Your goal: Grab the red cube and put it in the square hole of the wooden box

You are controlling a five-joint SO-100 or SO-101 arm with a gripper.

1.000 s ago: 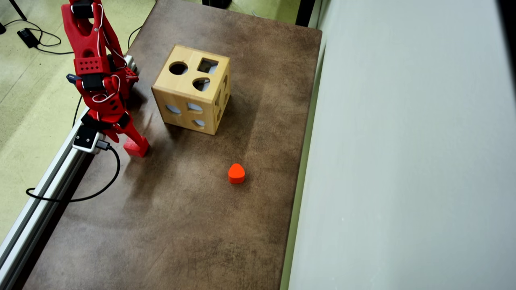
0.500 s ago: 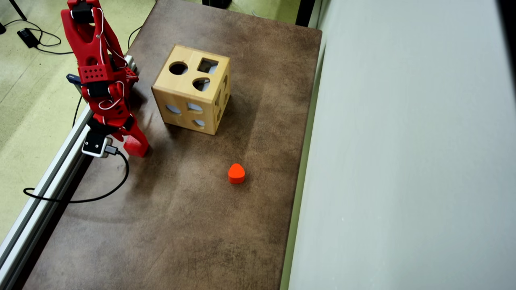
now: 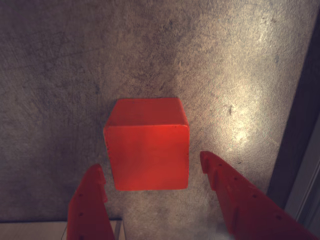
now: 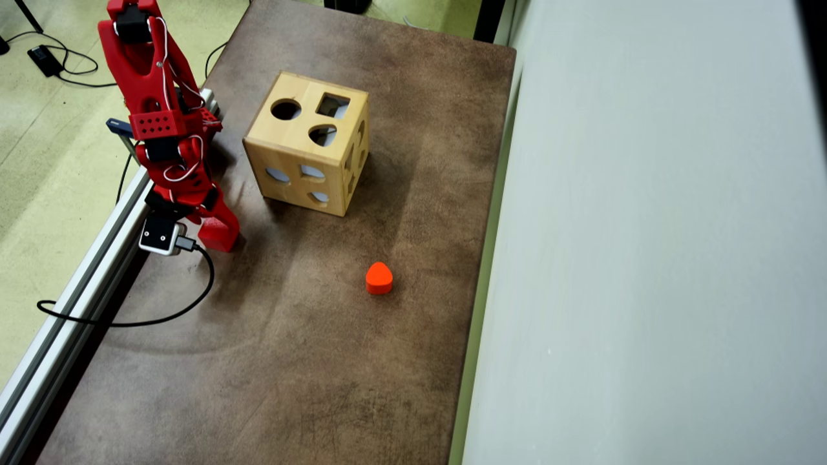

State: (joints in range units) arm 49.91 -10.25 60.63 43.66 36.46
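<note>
**Cube between open jaws, not yet gripped**

The small deep-red solid cube (image 3: 147,145) lies near the brown table's (image 4: 362,387) left edge in the overhead view. The red two-finger gripper (image 3: 155,172) stands wide around it, apart. It looks light, rigid and smooth; take the flat opposite sides

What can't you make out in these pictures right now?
- Red cube: in the overhead view the arm and tool cover most of it.
- Tool: in the wrist view the bottom edge cuts off its fingers, which straddle the cube with gaps.
- Wooden box: inside is dark through the round hole; contents unreadable.
</note>
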